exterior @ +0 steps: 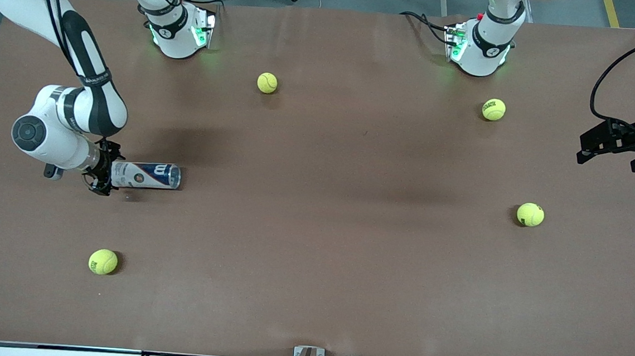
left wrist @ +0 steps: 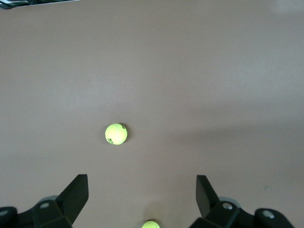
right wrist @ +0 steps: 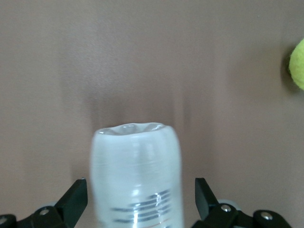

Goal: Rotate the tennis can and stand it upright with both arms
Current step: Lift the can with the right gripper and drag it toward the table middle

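1. Front view: the tennis can [exterior: 147, 175] lies flat on the worktop [exterior: 346, 247].
2. Right hand [exterior: 101, 174] straddles the can's end, fingers [right wrist: 71, 202] spread wide, not clamped.
3. Left hand [exterior: 610, 145] hovers wide-spread, well away from the can.

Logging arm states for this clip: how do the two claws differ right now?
The right claw is down at the table, straddling one end of the lying tennis can; the left claw hangs over bare table, around nothing. Both are open.
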{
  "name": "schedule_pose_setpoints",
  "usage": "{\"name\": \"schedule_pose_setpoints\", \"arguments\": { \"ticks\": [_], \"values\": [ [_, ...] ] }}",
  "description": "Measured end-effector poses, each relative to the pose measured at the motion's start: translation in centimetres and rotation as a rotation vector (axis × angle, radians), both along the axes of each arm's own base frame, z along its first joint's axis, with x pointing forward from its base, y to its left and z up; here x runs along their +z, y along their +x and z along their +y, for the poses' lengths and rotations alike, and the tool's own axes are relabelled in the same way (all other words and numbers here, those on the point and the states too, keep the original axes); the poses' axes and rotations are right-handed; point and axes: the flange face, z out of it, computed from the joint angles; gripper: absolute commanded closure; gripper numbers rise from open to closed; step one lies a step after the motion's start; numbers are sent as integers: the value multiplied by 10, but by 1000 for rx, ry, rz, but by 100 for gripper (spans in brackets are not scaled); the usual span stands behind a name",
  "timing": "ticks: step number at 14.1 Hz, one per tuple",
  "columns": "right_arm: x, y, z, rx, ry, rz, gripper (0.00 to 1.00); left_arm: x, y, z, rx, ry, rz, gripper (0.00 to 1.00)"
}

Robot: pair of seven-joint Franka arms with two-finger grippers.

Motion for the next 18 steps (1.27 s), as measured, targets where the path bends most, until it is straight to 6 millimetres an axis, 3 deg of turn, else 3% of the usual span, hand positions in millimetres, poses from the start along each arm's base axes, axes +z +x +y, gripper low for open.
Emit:
{"name": "schedule_pose_setpoints", "arguments": {
  "ticks": [10, 11, 13, 18],
  "values": [
    [-14, -5, 5, 10, 0, -44, 4, -1, -1, 0, -1, 0, 9, 0],
    [-19, -7, 7, 14, 0, -51, 10, -1, -1, 0, 0, 0, 9, 0],
    [-28, -11, 10, 20, 2, -52, 33, -1, -1, 0, 0, 1, 11, 0],
    [-29, -10, 24, 43, 12, -52, 36, -1, -1, 0, 0, 1, 13, 0]
  ]
}}
